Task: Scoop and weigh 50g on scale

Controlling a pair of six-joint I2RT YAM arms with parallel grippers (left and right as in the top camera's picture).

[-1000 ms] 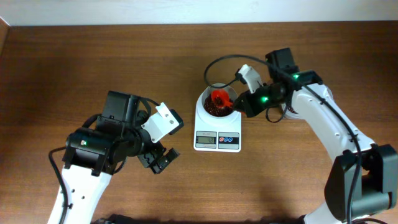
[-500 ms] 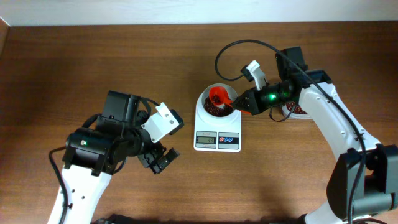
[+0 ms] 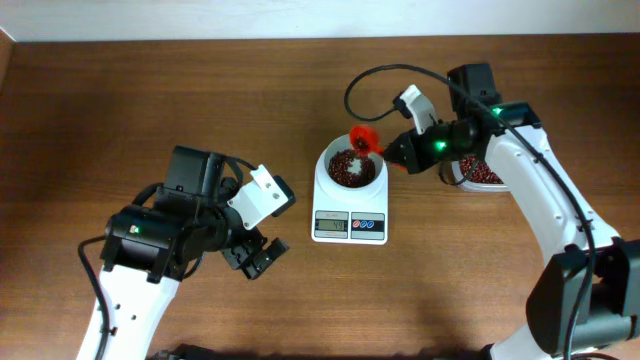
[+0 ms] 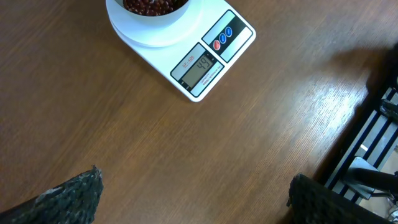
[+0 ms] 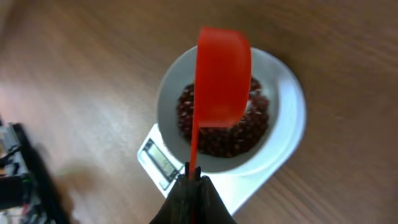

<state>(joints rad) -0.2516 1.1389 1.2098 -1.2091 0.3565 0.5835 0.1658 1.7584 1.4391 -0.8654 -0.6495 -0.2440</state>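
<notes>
Gripping a red scoop [image 5: 222, 78] by its handle, right gripper [image 5: 194, 180] holds it over the bean-filled white bowl [image 3: 330, 160] on the scale [image 3: 349, 226], mid-table. Left gripper [image 3: 255, 258]: jaws spread wide, empty, apart from the scale.

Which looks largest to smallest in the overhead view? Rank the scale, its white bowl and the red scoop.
1. scale
2. white bowl
3. red scoop, smallest even though held above the bowl, nearer the camera

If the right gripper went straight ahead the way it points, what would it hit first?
Likely the bowl of beans on the scale; the held scoop would touch first. Depth is unclear.
</notes>
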